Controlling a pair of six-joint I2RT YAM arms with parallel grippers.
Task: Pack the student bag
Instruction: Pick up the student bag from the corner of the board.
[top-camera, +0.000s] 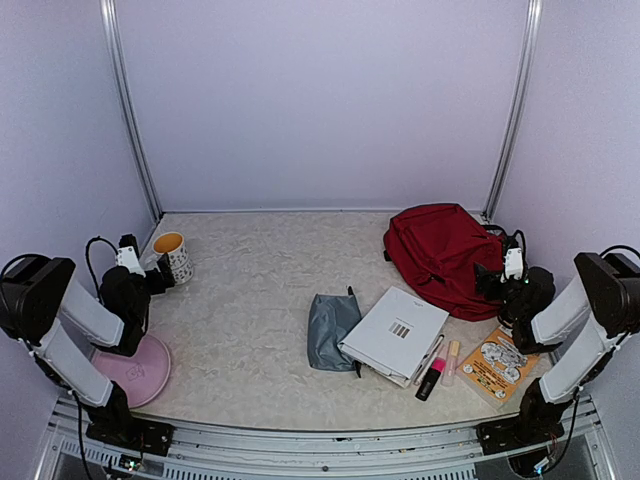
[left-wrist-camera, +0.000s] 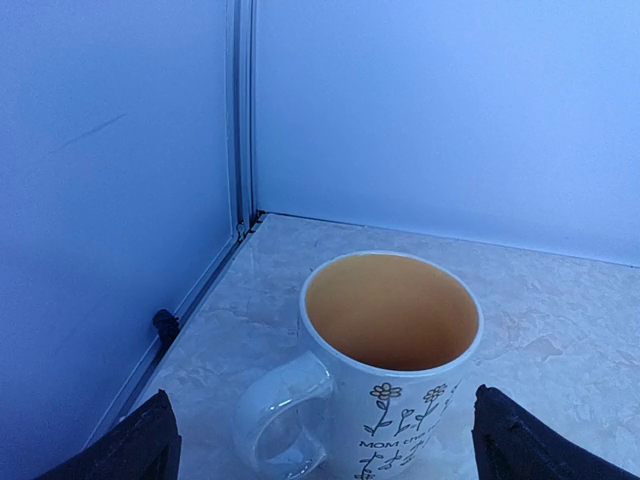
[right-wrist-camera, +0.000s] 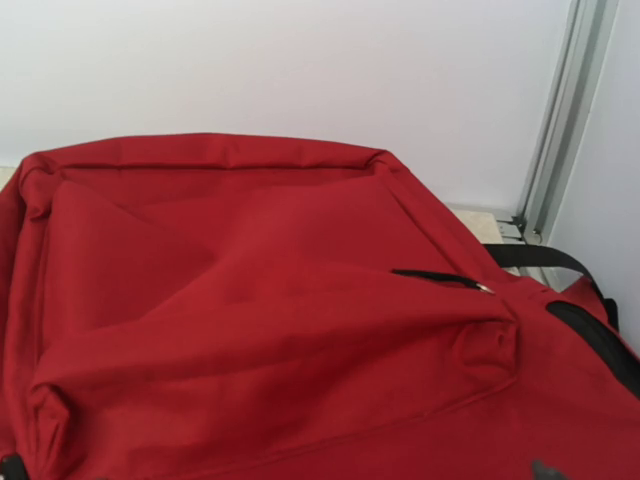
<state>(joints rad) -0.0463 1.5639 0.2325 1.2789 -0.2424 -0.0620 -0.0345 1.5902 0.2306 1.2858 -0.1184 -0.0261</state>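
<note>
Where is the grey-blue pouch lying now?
In the top view the grey-blue pouch lies slightly right of centre, just left of the white book, nearer the robot than the student bag.

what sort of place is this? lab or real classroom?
Likely a lab robot cell: bare lilac wall panels in aluminium frame posts box in the marbled table, the left arm and right arm are bolted at its near rail, and a dark red fabric backpack lies on it.
</note>
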